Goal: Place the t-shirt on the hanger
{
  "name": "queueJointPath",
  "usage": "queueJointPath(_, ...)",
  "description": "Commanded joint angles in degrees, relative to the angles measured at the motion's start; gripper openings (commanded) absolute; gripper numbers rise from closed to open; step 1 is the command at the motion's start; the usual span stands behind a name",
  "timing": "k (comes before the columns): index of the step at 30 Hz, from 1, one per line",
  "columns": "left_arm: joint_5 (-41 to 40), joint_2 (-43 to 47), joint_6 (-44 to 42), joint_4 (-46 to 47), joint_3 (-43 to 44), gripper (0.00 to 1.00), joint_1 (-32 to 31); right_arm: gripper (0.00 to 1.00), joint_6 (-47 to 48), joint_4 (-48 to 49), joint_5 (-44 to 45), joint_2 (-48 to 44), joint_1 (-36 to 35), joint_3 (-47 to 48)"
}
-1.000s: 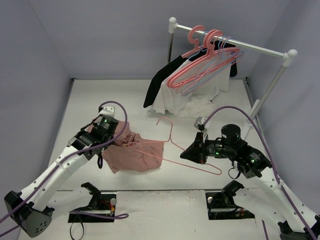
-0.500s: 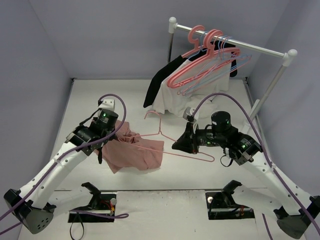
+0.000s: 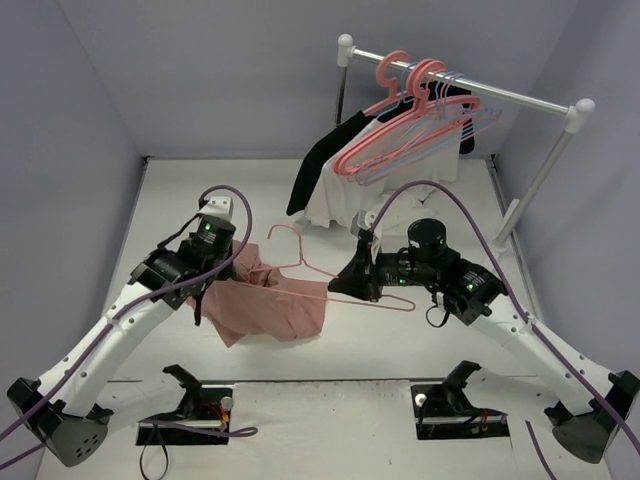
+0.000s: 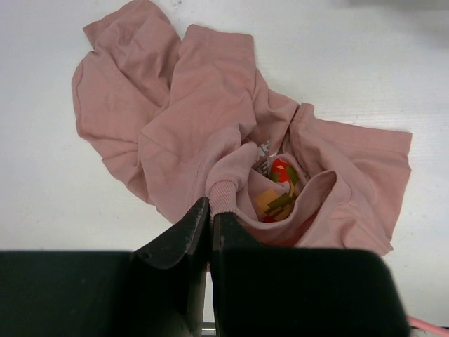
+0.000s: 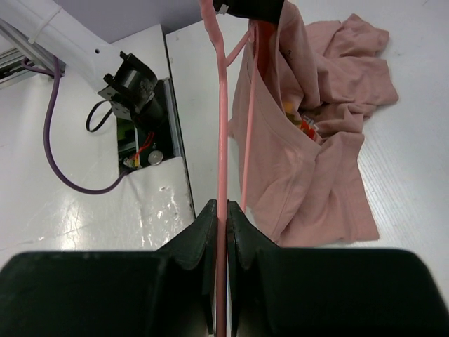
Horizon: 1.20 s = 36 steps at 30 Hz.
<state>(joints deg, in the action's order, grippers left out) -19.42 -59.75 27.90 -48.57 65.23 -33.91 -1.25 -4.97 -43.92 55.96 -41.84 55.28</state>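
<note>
The salmon-pink t-shirt (image 3: 272,312) lies crumpled on the white table, left of centre. My left gripper (image 3: 228,268) is shut on its ribbed collar and holds it up a little; the left wrist view shows the collar between my fingertips (image 4: 210,208) and the t-shirt (image 4: 210,112) spread below, with a coloured label inside the neck. My right gripper (image 3: 338,285) is shut on the thin pale-pink hanger (image 3: 300,256). The hanger's left end reaches over the t-shirt's neck. In the right wrist view the hanger's rod (image 5: 221,133) runs up from my right gripper (image 5: 220,210) towards the t-shirt (image 5: 319,133).
A clothes rail (image 3: 470,88) stands at the back right, with thick coral hangers (image 3: 400,118), lilac-blue hangers (image 3: 450,125), a white garment (image 3: 370,195) and a black garment (image 3: 318,165) on it. Its right post (image 3: 535,180) stands near my right arm. Grey walls enclose the table.
My right gripper has carried the hanger a little to the left and back. My left gripper has shifted slightly back with the collar.
</note>
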Motion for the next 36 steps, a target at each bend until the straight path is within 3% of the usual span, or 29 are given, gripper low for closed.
queueJointPath(1, 2.28, 2.10, -0.39, 0.23, 4.35, 0.00, -0.26, 0.00, 0.70, 10.36, 0.17, 2.36, -1.07, -0.57)
queueJointPath(10, 5.26, 2.92, -0.64, -1.21, 9.86, 0.00, -0.28, 0.00, 2.89, 21.78, 3.95, 2.98, -2.30, -2.89)
queueJointPath(17, 4.01, -1.23, -4.29, -1.78, 22.80, 0.00, -0.28, 0.00, 2.08, 38.86, 7.71, 2.80, -2.29, -5.60)
queueJointPath(26, 1.02, -9.14, -8.94, -2.57, 44.52, 0.00, -0.29, 0.00, 5.25, 39.04, 10.67, 7.94, -2.37, 6.69)
queueJointPath(30, -4.27, -8.36, -9.99, -2.67, 45.29, 0.00, -0.37, 0.00, 6.45, 34.52, 14.23, 9.50, -2.37, 8.41)
queueJointPath(36, -11.59, -8.04, -10.93, -2.70, 35.06, 0.00, -0.37, 0.00, 4.65, 36.26, 20.09, 5.39, -2.46, -1.11)
